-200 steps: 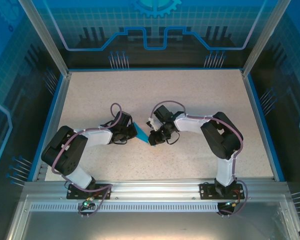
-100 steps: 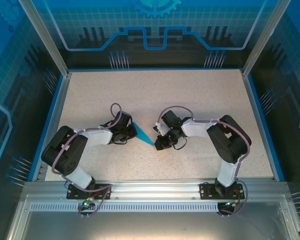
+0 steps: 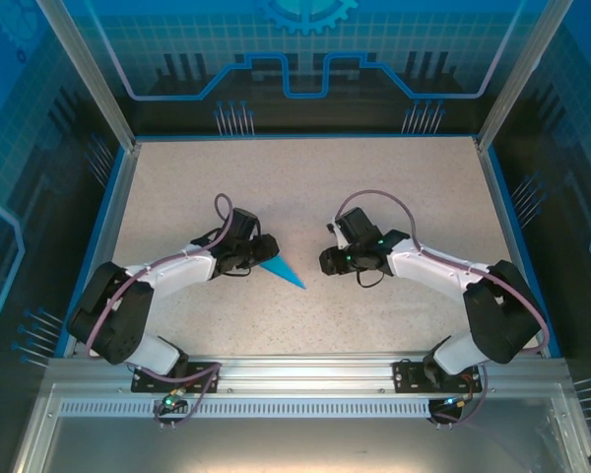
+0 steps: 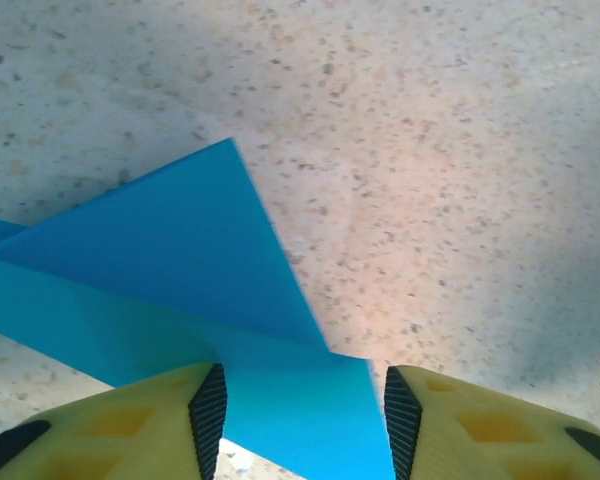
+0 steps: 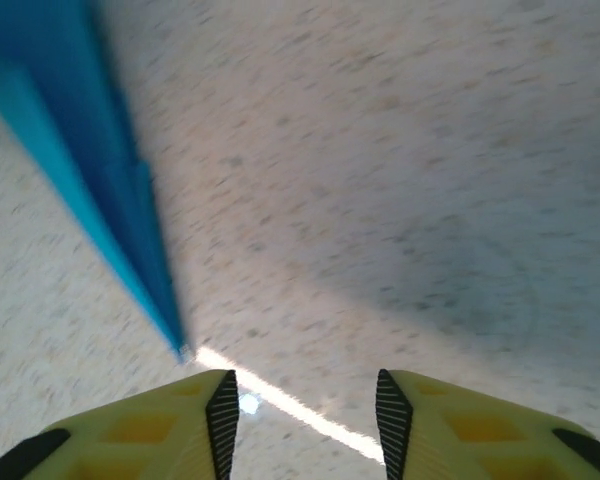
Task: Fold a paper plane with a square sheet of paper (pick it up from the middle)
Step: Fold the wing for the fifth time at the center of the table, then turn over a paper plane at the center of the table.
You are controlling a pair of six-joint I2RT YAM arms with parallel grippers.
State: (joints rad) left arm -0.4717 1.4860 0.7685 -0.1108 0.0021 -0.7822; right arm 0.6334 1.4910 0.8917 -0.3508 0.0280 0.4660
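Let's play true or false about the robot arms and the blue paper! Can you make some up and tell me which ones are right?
1. The paper plane is bright blue. True.
2. The paper is a flat square. False: it is folded into a narrow pointed shape.
3. The right gripper is squeezing the paper. False: its fingers stand apart with bare table between them, and the paper's tip lies off to one side.
4. The left gripper has its fingers apart, with blue paper showing between them. True.
5. The paper lies on the table between the two arms. True.
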